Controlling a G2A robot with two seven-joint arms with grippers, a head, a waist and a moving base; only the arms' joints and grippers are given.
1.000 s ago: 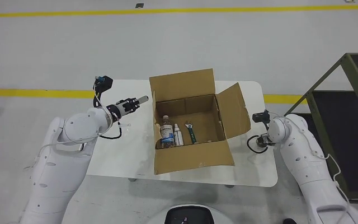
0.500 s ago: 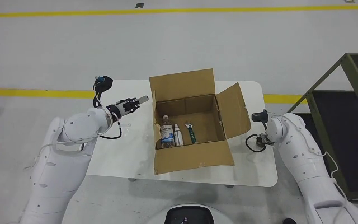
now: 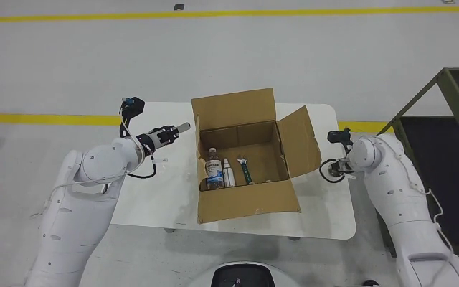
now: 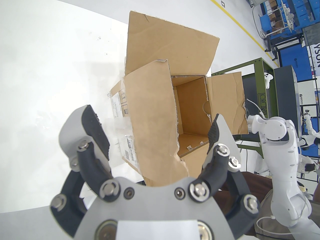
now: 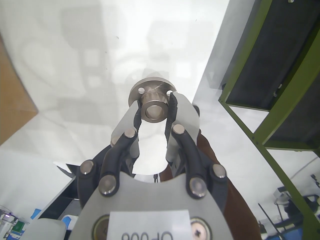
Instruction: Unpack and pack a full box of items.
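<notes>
An open cardboard box stands mid-table with its flaps spread; the left wrist view sees into the box from its side. Inside lie a bottle, a small white bottle and a green-handled wrench. My right gripper is shut on a metal flanged bushing, held just above the table to the right of the box. My left gripper hangs open at the box's left side, with nothing between its fingers.
A green metal frame rack stands off the table's right edge, close to the right arm. The box's right flap leans out toward the right gripper. Bare white tabletop lies left of the box.
The right arm has closed its gripper on the bushing and lifted it slightly off the table. The left arm has stayed still.
</notes>
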